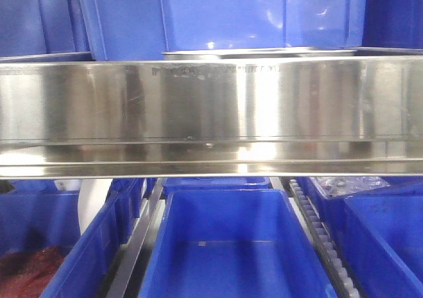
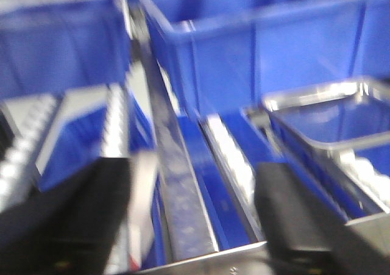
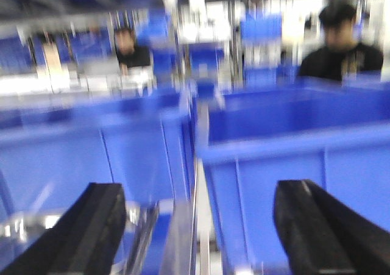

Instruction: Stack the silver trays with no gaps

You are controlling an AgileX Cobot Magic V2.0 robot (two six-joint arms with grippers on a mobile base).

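Tray (image 1: 264,52) behind steel band (image 1: 211,100), bins (image 1: 231,245) below

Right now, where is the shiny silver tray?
In the left wrist view, the silver tray sits on the right, close to a big blue bin.

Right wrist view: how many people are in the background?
2. The left person is near the top left, the right person at the top right, both blurred beyond the blue bins; others may be hidden.

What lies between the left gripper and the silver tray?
A white roller strip separates the left gripper from the silver tray; the blurred left wrist view shows it.
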